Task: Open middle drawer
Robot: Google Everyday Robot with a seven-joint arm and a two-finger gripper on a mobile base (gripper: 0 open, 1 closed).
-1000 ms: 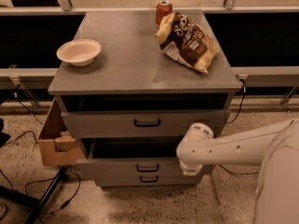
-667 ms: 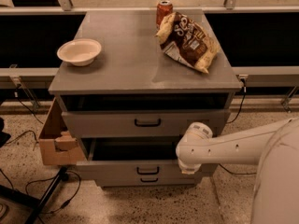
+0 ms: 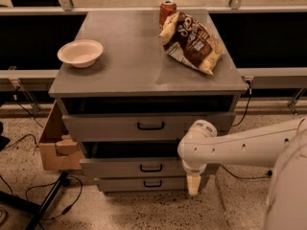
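A grey three-drawer cabinet (image 3: 144, 75) stands on a speckled floor. The middle drawer (image 3: 120, 168) is the second front down the cabinet's face, a shallow grey panel with a small black bar handle (image 3: 151, 167) at its centre. Its front stands forward of the cabinet body, and a dark gap shows above it, so it is pulled partly out. The top drawer (image 3: 105, 127), with its taller front, sits just above it and is also out a little, with a dark slot under the cabinet's top. The bottom drawer (image 3: 120, 184) is the narrowest, just beneath the middle one.

The white arm (image 3: 240, 147) reaches in from the cabinet's right side and bends downward at a rounded joint in front of the cabinet's right edge. The gripper (image 3: 193, 183) hangs from it, its cream tip pointing at the floor, in front of the right end of the two lower drawer fronts and well to the right of the middle drawer's handle. Whether it is open or closed cannot be told from this angle, nor whether it has hold of anything.

On the cabinet's top a white bowl (image 3: 80, 53) sits near the left edge, a red soda can (image 3: 167, 9) stands at the back, and a brown chip bag (image 3: 192, 42) lies just in front of the can. An open cardboard box (image 3: 53, 145) rests on the floor against the cabinet's left side.
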